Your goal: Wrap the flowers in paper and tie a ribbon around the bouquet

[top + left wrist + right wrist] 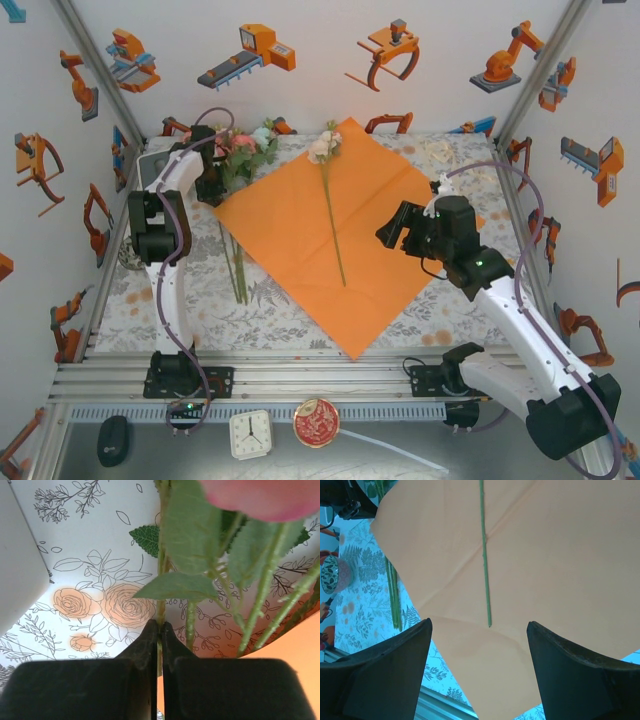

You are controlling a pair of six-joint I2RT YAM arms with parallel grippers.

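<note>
The tabletop [200, 300] carries the flat orange paper [300, 230], with one rose [331, 200] along its middle. The remaining flowers [243, 150] rest at its far-left corner. The left pincer [160, 630] is clenched on a green stem [161, 611], apparently theirs. The right pincer [479, 625] hangs released above the paper.

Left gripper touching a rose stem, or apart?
Touching. In the left wrist view the left gripper is shut on a green stem, which runs up out from between its fingertips.
</note>
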